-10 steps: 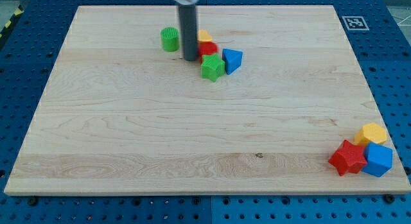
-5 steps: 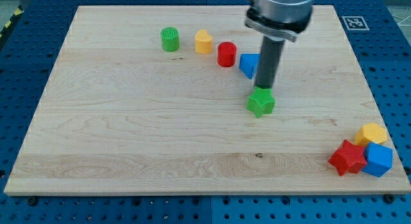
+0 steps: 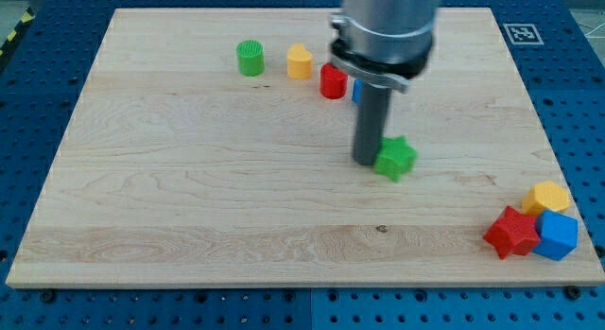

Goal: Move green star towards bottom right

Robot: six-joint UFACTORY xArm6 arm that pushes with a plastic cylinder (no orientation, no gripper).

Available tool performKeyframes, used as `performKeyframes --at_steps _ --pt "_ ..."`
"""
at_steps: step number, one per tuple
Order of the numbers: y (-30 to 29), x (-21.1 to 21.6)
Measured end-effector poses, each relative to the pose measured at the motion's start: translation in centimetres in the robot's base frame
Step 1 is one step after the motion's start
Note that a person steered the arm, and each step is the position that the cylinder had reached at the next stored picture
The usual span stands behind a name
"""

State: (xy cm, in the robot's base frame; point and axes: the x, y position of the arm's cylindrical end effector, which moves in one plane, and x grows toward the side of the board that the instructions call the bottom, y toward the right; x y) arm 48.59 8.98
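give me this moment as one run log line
tip: touching green star, on its left | star: board centre-right | bottom-right cluster: red star, blue block, yellow block | push unfinished

From the green star, bare board runs toward 4 o'clock until the red star, yellow block and blue cube block the corner.

Grey collar, dark straight rod

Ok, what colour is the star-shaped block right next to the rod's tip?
Green. The green star sits just to the view's right of my tip, seen in the camera view.
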Motion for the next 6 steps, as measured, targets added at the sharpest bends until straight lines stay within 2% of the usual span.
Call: performKeyframes --at_steps 1,3,4,5,6 --pt "6.1 1.1" --pt "5.5 -1.1" --pt "7.8 -1.4" --pt "10.9 -0.3" --pt "11.2 1.2"
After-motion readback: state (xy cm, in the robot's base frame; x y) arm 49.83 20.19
